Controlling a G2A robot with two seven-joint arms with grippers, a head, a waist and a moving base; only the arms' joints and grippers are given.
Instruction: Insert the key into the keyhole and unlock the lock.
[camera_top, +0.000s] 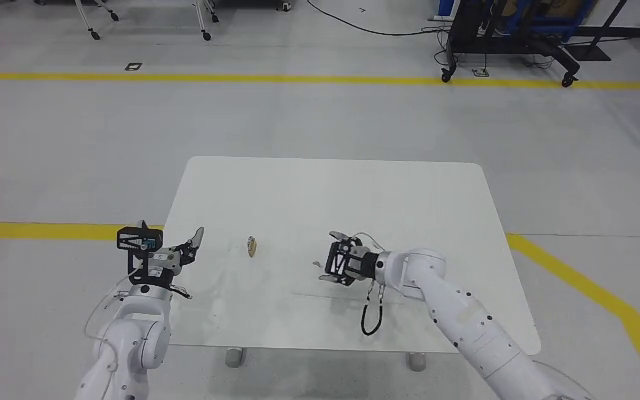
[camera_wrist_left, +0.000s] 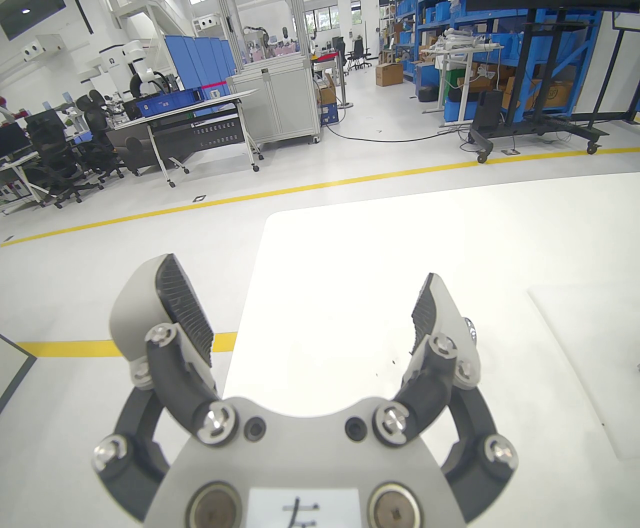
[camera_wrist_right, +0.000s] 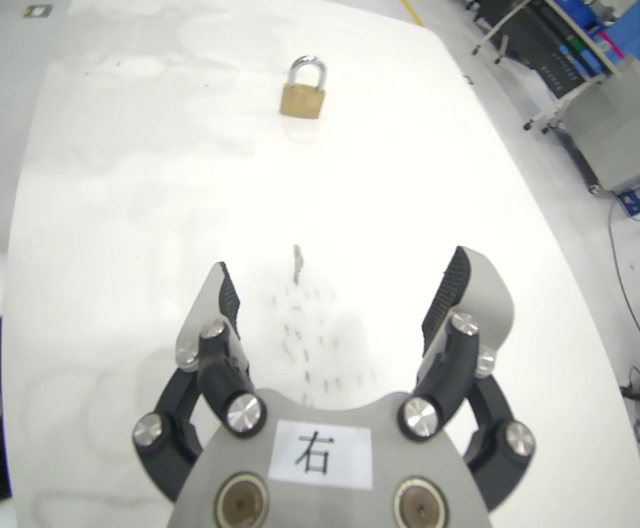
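A brass padlock with a silver shackle stands upright on the white table, left of centre. A small silvery key lies on the table between the padlock and my right gripper, just ahead of its fingertips. That right gripper is open, low over the middle of the table, holding nothing and pointing at the padlock. My left gripper is open and holds nothing; it hangs at the table's left edge, to the left of the padlock.
A black cable loop hangs from the right forearm over the table's front. A faint thin sheet lies on the tabletop. Yellow floor lines and wheeled racks lie far behind.
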